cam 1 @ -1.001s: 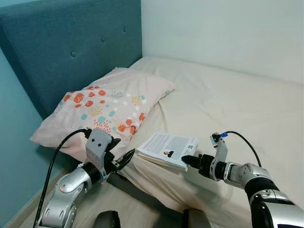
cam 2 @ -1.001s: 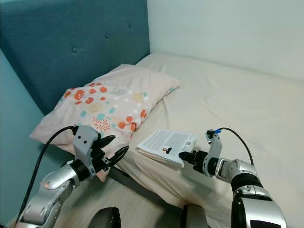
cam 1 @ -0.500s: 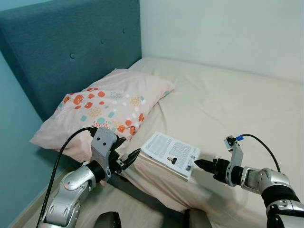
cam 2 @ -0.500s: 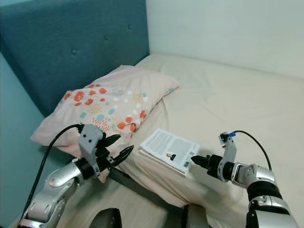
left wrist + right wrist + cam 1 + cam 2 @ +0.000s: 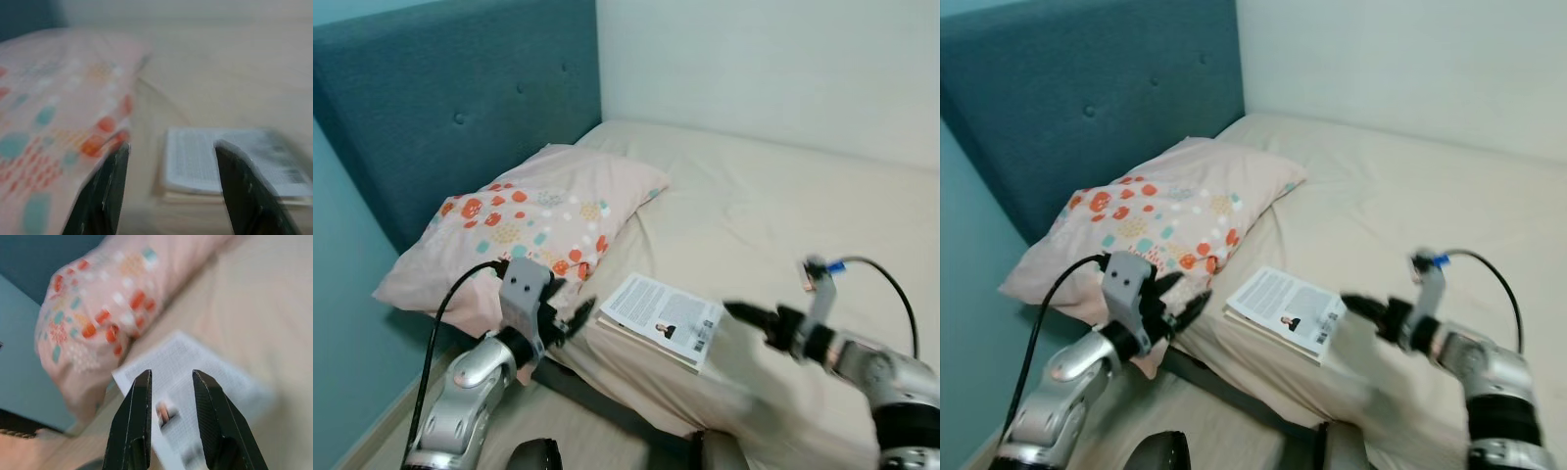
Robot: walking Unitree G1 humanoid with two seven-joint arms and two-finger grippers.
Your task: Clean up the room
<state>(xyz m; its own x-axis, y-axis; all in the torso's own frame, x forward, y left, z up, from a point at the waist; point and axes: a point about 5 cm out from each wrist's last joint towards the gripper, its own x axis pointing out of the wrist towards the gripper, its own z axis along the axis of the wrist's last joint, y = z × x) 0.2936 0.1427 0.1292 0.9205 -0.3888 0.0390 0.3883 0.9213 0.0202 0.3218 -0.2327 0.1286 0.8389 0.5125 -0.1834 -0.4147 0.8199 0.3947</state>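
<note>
The book (image 5: 661,320) lies at the near edge of the bed (image 5: 783,206), just beside the patterned pillow (image 5: 524,230), and the right gripper is drawing away from it. The left gripper (image 5: 570,318) and right gripper (image 5: 744,315) flank it, jaws parted and empty.

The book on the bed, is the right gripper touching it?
Apart. In the left eye view, bare sheet shows between the right gripper and the near corner of the book.
</note>
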